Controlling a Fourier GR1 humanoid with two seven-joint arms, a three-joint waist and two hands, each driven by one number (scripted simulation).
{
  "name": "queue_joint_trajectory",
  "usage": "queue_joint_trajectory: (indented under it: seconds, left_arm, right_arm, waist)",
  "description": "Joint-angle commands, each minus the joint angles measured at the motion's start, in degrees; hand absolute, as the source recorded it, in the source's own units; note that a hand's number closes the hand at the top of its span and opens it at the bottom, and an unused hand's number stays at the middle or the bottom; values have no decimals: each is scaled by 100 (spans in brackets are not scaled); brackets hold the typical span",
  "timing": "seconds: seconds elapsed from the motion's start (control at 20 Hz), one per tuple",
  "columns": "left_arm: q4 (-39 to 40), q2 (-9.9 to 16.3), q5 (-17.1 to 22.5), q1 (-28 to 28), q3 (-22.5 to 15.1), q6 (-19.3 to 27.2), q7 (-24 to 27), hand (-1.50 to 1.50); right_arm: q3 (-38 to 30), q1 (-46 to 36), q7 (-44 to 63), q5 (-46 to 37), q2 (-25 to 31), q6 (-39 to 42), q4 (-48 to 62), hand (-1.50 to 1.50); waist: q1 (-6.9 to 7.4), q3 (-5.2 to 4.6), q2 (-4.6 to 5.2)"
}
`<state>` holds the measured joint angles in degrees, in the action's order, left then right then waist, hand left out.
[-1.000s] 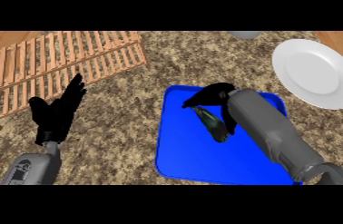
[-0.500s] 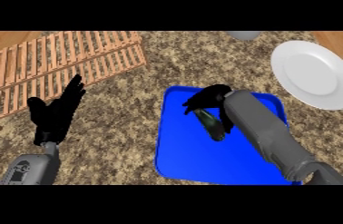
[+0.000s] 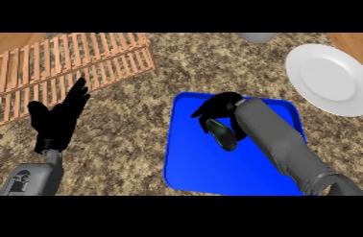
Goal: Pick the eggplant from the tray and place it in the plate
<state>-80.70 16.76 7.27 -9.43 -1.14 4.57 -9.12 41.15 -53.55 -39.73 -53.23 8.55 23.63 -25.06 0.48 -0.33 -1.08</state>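
Observation:
A dark eggplant (image 3: 223, 135) lies on the blue tray (image 3: 191, 159) near the tray's middle. My right hand (image 3: 221, 107) is over the eggplant's far end, fingers curled down around it; the hand hides that end of the eggplant. Whether the eggplant is lifted off the tray cannot be told. The white plate (image 3: 327, 78) sits at the right edge of the counter, beyond the tray's far right corner. My left hand (image 3: 58, 118) rests open at the left, fingers up, over the speckled counter.
A wooden slatted rack (image 3: 71, 63) lies at the far left of the counter. A grey object (image 3: 257, 37) shows partly at the top edge, left of the plate.
My right hand and forearm have shifted slightly left over the tray, with the eggplant still under the fingers. The left hand has not moved.

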Motion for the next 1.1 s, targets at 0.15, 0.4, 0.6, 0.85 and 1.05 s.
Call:
queue_joint_trajectory:
  seconds: [0.15,0.4,0.6,0.85,1.05]
  left_arm:
    - [-54,31,7,-43,110,59,-25,0]
    - [-191,-28,-6,78,38,51,15,0]
    - [73,-58,-61,88,-19,-19,85,0]
    - [149,-29,-57,165,105,18,203,0]
    - [155,117,-20,67,207,-94,146,0]
  right_arm:
    - [-1847,17,1698,1195,324,-528,656,150]
    - [-3045,-216,3307,1925,640,-2077,819,150]
    - [-3095,-346,4045,1672,594,-3815,547,150]
    - [-3140,-643,4772,1289,805,-5559,104,150]
    - [-3111,-591,5546,922,973,-6403,35,150]
  waist:
    - [-157,44,138]
    - [-77,44,121]
    - [-43,33,147]
    - [-91,23,95]
    - [-123,24,82]
